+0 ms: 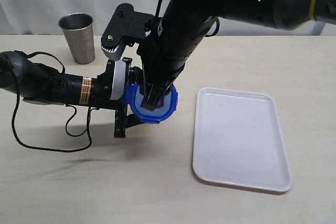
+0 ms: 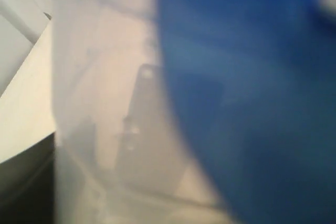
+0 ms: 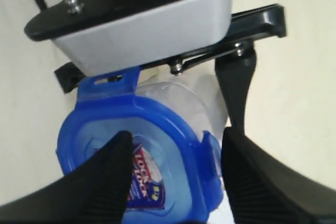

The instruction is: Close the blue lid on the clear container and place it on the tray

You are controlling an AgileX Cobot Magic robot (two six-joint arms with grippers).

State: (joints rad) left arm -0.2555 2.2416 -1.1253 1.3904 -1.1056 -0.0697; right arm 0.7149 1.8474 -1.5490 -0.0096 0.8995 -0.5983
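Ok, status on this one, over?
Left end effector clamped round clear plastic container. Right end effector open, straddling rim of blue snap-lock lid, lid sitting on container. White rectangular tray bare, path clear.

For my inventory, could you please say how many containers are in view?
2: a steel cup at the far left, and the clear container under the blue lid, between the jaws of the left gripper.

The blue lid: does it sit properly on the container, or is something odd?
Slightly odd: the blue lid rests on the clear container, but two snap flaps, seen in the right wrist view, stick outward rather than folded down. Nothing looks spilled or broken.
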